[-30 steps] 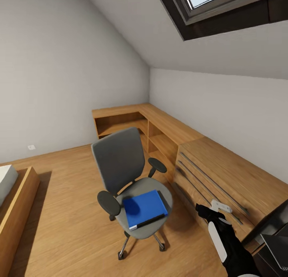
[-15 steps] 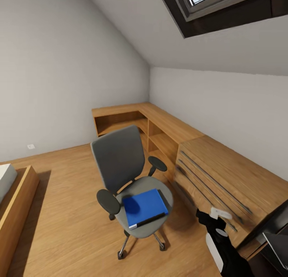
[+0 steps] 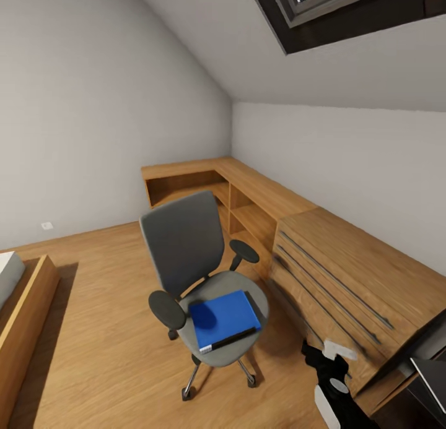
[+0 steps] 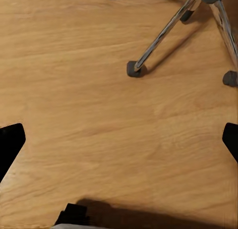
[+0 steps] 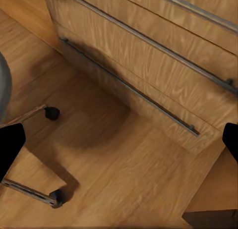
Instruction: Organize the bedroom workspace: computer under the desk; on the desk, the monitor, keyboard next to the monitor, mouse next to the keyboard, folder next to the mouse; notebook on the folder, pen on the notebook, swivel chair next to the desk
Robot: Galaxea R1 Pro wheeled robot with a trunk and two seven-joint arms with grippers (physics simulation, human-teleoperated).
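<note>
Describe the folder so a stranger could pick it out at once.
Start at the swivel chair standing on the wooden floor in front of the long wooden cabinet. On its grey seat lies the folder, a thin flat rectangle covering much of the seat. It is the one bright blue thing in the room, with a dark strip along its near edge.

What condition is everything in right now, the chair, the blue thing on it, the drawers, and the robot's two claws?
swivel chair: upright on the floor, apart from the cabinet.
folder: lying flat on the seat.
wooden drawer cabinet: drawers closed.
left gripper: open, empty.
right gripper: open, empty.
</note>
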